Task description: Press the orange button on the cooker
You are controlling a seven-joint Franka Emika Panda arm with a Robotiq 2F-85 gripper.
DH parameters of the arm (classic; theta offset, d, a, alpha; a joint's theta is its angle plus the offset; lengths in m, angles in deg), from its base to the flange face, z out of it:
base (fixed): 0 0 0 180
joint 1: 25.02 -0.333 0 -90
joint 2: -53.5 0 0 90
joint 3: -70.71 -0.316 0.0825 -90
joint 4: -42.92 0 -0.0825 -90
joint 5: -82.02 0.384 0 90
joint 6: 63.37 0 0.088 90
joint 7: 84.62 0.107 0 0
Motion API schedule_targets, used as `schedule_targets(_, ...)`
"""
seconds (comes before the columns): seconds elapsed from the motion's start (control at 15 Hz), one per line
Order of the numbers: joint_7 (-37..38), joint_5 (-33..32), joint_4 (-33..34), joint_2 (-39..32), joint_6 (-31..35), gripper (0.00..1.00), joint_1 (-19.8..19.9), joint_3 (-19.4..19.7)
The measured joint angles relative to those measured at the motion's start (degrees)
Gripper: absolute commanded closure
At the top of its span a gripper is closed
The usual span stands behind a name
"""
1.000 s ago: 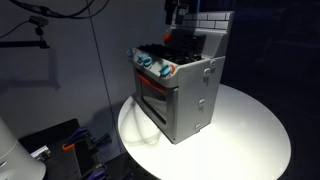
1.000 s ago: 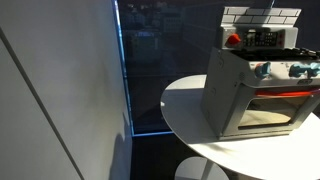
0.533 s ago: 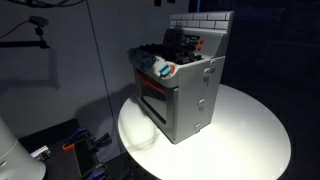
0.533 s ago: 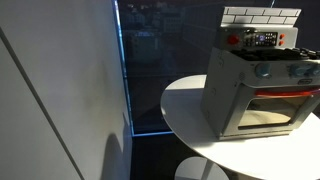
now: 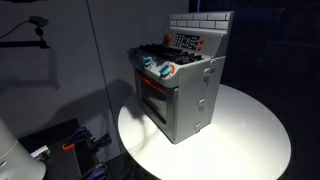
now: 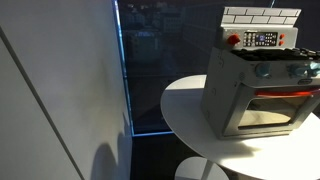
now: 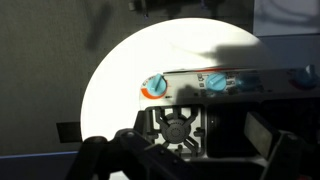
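The grey toy cooker (image 5: 185,95) stands on a round white table (image 5: 250,140) and shows in both exterior views (image 6: 255,95). Its front has blue-and-orange knobs (image 5: 160,68) above a windowed oven door. A small red-orange round button (image 6: 234,40) sits on the control strip under the brick-patterned back panel. In the wrist view I look down on the dark hob burner (image 7: 180,128) and the knobs (image 7: 155,87). My gripper (image 7: 190,152) hangs above the hob with its fingers apart and empty. It is out of both exterior views.
The table's edge (image 6: 185,120) drops to a dark floor. A pale wall panel (image 6: 60,90) stands beside the table. Dark equipment with cables (image 5: 70,145) lies on the floor near the table.
A second ago my gripper was lower, at the cooker. It has lifted up and out of both exterior views, and the control strip now shows uncovered.
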Motion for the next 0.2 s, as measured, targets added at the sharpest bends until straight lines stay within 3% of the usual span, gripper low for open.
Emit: schedule_targets(0.2, -0.03, 0.00, -0.22, 0.10, 0.01, 0.00, 0.00, -0.01)
